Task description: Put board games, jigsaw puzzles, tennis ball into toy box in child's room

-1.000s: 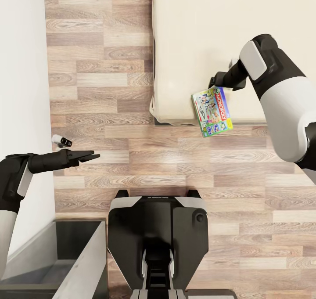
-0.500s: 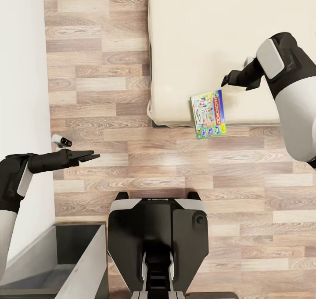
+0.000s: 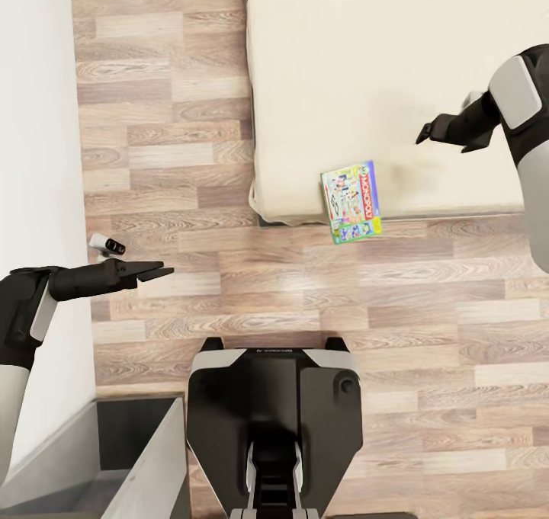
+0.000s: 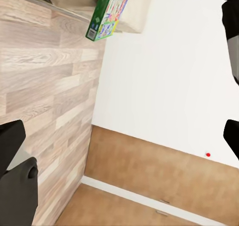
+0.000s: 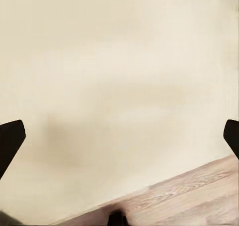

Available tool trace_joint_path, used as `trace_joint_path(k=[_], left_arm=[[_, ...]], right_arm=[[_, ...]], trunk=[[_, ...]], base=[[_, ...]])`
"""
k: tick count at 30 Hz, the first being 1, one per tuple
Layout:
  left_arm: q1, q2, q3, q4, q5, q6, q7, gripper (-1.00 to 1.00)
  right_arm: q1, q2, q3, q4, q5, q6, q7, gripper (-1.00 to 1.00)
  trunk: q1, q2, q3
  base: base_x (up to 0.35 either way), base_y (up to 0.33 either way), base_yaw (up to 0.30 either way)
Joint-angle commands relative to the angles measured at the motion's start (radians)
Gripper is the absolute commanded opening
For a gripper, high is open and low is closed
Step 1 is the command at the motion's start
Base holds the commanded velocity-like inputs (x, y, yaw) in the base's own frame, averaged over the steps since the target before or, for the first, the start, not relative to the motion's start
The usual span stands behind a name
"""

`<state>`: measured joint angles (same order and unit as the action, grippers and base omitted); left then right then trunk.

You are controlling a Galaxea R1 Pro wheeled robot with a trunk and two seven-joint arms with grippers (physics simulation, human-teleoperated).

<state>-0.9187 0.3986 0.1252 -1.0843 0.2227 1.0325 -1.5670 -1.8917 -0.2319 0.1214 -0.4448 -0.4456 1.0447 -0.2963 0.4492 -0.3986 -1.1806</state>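
At the bed's [image 3: 366, 69] near edge the board game [image 3: 350, 201] overhangs; my right gripper [image 3: 427, 132] hovers wide open, my left gripper [image 3: 149, 272] empty, spread

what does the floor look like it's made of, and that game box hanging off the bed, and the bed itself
Floor: wood-look planks, grain and staggered joints, a soft sheen near the robot's base; laminate or real wood, cannot tell.
Game box: probably printed cardboard, thin, with bright cartoon artwork and a slight gloss.
Bed: matte beige, looks like fabric over a soft mattress, with rounded edges.
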Motion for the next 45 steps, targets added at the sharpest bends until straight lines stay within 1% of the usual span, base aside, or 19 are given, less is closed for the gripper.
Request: trace_joint_path(k=[1, 3, 4, 5, 6, 8, 12, 15, 22, 25, 29, 32, 33, 39, 45], left_arm=[[0.0, 0.0, -0.001, 0.0, 0.0, 0.011, -0.004, 1.0], [0.0, 0.0, -0.001, 0.0, 0.0, 0.011, -0.004, 1.0], [0.0, 0.0, -0.002, 0.0, 0.0, 0.011, -0.004, 1.0], [0.0, 0.0, -0.002, 0.0, 0.0, 0.011, -0.004, 1.0], [0.0, 0.0, -0.002, 0.0, 0.0, 0.011, -0.004, 1.0], [0.0, 0.0, -0.002, 0.0, 0.0, 0.011, -0.004, 1.0], [0.001, 0.0, -0.002, 0.0, -0.001, 0.01, -0.004, 1.0], [0.001, 0.001, -0.002, 0.0, -0.001, 0.01, -0.004, 1.0], [0.001, 0.002, -0.002, 0.001, -0.002, 0.008, -0.004, 1.0], [0.001, 0.002, -0.002, 0.001, -0.002, 0.008, -0.004, 1.0], [0.001, 0.002, -0.002, 0.001, -0.002, 0.009, -0.004, 1.0], [0.001, 0.003, -0.002, 0.001, -0.002, 0.009, -0.004, 1.0], [0.001, 0.003, -0.002, 0.001, -0.002, 0.009, -0.004, 1.0], [0.001, 0.003, -0.002, 0.001, -0.002, 0.009, -0.004, 1.0], [0.001, 0.003, -0.002, 0.001, -0.002, 0.009, -0.004, 1.0]], right_arm=[[-0.001, -0.009, 0.007, 0.0, -0.015, 0.002, -0.007, 1.0], [-0.001, -0.024, 0.006, 0.003, -0.016, 0.002, -0.005, 1.0], [-0.001, -0.038, 0.005, 0.004, -0.016, 0.002, -0.003, 1.0], [-0.001, -0.045, 0.005, 0.005, -0.016, 0.002, -0.003, 1.0], [0.0, -0.059, 0.006, 0.007, -0.016, 0.002, -0.001, 1.0], [0.0, -0.067, 0.007, 0.01, -0.016, 0.002, 0.001, 1.0], [0.004, -0.072, 0.007, 0.014, -0.016, 0.002, 0.002, 1.0], [0.007, -0.075, 0.007, 0.041, -0.016, 0.002, 0.003, 1.0], [0.01, -0.079, 0.007, 0.147, -0.016, 0.002, 0.004, 1.0], [0.01, -0.09, 0.007, 0.192, -0.015, 0.002, 0.005, 1.0], [0.01, -0.113, 0.007, 0.229, -0.015, 0.002, 0.014, 1.0], [0.01, -0.131, 0.007, 0.242, -0.015, 0.002, 0.036, 1.0], [0.01, -0.131, 0.007, 0.242, -0.015, 0.002, 0.036, 1.0], [0.01, -0.162, 0.011, 0.255, -0.015, 0.002, 0.114, 1.0], [0.011, -0.2, 0.017, 0.279, -0.013, 0.002, 0.183, 1.0]], trunk=[[0.001, -0.001, 0.001], [0.001, -0.001, 0.004], [0.001, -0.001, 0.005], [0.001, -0.001, 0.007], [0.001, -0.001, 0.008], [0.001, -0.001, 0.011], [0.001, -0.001, 0.017], [0.001, -0.001, 0.022], [0.001, -0.001, 0.033], [0.001, -0.001, 0.037], [0.001, -0.001, 0.044], [0.001, -0.001, 0.048], [0.001, -0.001, 0.05], [0.001, -0.001, 0.059], [0.001, -0.001, 0.068]], base=[[0.0, 0.0, -0.077], [0.0, 0.0, -0.077], [0.0, 0.0, -0.077], [0.0, 0.0, -0.077], [0.0, 0.0, -0.079], [0.0, 0.0, -0.082], [0.0, 0.0, -0.091], [0.0, 0.0, -0.103], [0.0, 0.0, -0.108], [0.0, 0.0, -0.109], [0.0, 0.0, -0.11], [0.0, 0.0, -0.11], [0.0, 0.0, -0.11], [0.0, 0.0, -0.11], [0.0, 0.0, -0.11]])
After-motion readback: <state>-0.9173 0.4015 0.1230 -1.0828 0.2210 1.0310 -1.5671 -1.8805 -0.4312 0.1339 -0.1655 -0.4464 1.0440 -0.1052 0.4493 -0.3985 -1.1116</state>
